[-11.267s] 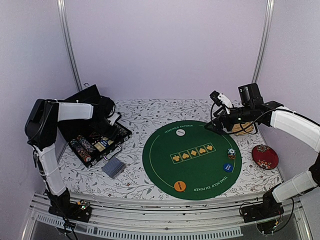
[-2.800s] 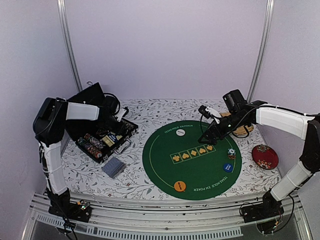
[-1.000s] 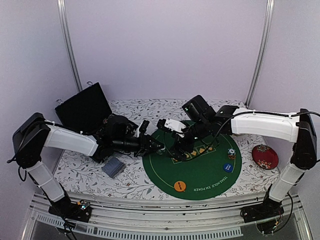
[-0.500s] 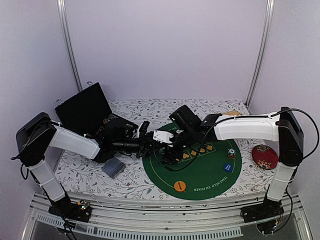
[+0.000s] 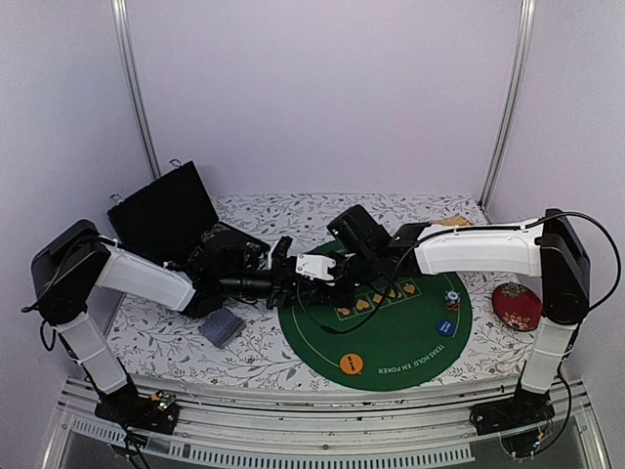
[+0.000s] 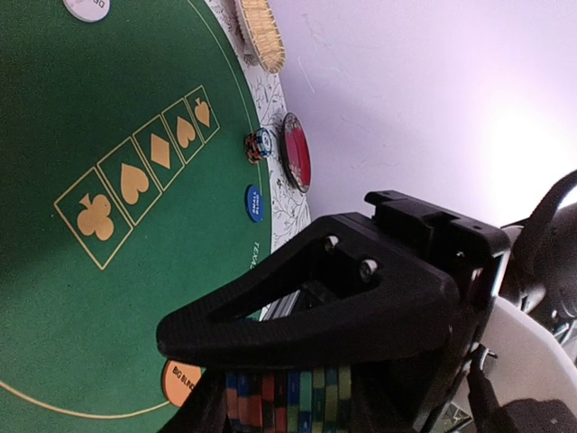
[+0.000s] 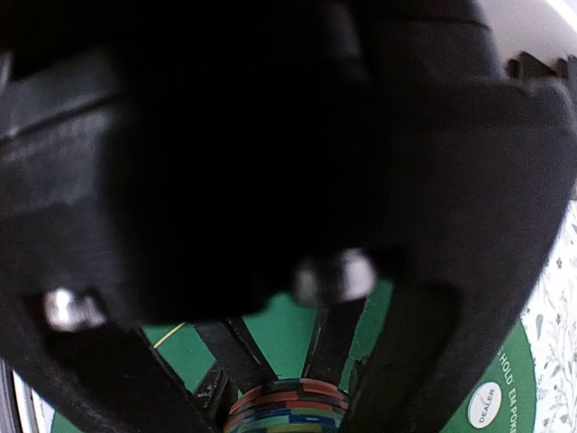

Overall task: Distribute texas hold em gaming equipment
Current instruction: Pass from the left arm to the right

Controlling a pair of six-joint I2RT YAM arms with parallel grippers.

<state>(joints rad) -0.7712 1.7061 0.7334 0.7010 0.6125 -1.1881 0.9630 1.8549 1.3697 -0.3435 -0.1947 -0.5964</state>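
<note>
Over the left edge of the green poker mat (image 5: 391,342), my left gripper (image 5: 290,277) and right gripper (image 5: 318,273) meet tip to tip. Both are shut on one striped poker-chip stack (image 6: 293,397), which shows between dark fingers in the right wrist view (image 7: 288,408). A second small chip stack (image 5: 451,300) stands on the mat's right side. A blue disc (image 5: 444,328) and an orange disc (image 5: 352,363) lie on the mat, and a white dealer disc (image 6: 87,7) lies at its far edge. The grey-blue card deck (image 5: 222,326) lies left of the mat.
An open black case (image 5: 166,210) stands at the back left behind my left arm. A red round plate (image 5: 518,305) lies right of the mat. A tan woven basket (image 5: 451,222) peeks out behind my right arm at the back right.
My right arm has reached left across the mat to the left gripper, and its jaws have closed from wide open onto the chip stack. The left gripper has held still with the stack.
</note>
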